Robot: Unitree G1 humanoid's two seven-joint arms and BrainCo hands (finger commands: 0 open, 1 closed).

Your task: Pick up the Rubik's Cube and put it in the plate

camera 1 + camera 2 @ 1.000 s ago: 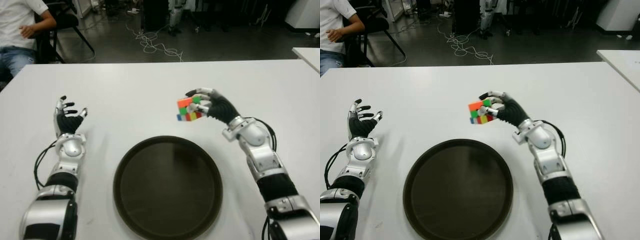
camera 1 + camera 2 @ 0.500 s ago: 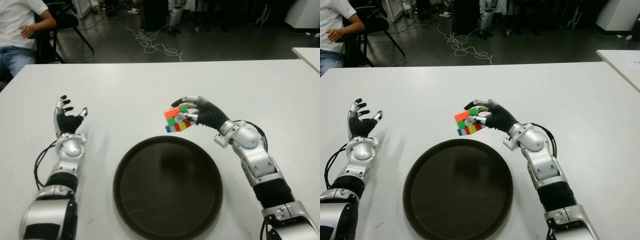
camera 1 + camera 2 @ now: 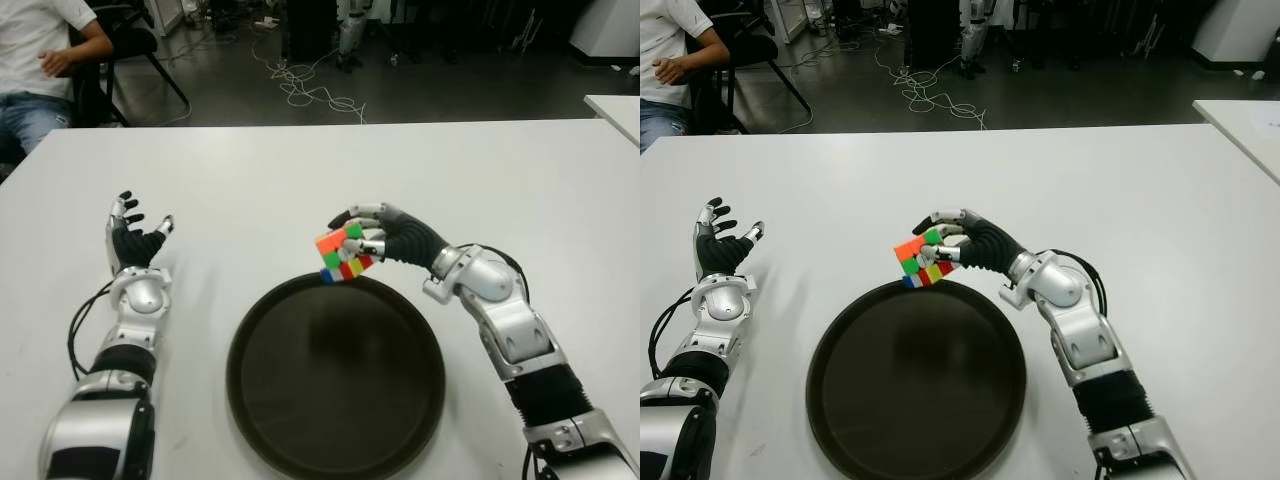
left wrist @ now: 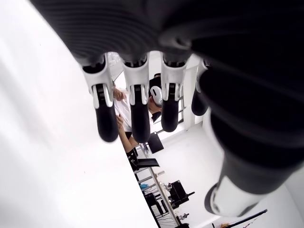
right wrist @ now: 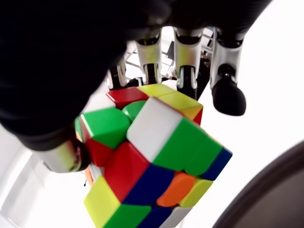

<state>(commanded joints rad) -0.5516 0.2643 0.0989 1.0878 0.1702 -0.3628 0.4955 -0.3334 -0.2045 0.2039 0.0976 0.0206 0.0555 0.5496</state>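
Gripping the tilted Rubik's Cube (image 3: pixel 340 254) with curled fingers (image 3: pixel 362 232), right hand (image 3: pixel 400 236) hovers over plate (image 3: pixel 335 460) rim.

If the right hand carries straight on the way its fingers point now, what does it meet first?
Nothing close: the right hand holding the Rubik's Cube points toward the robot's left over the plate's far rim; beyond looks like bare table, though height is unclear.

Carried leftward and toward the robot over the last second: Rubik's Cube (image 3: pixel 341 254), clasped in the right hand (image 3: pixel 392 235), now showing at the far rim of the dark round plate (image 3: pixel 400 420) instead of well beyond it over bare white table (image 3: pixel 300 170). Right forearm swung inward with it, wrist now nearer the plate's far right edge.
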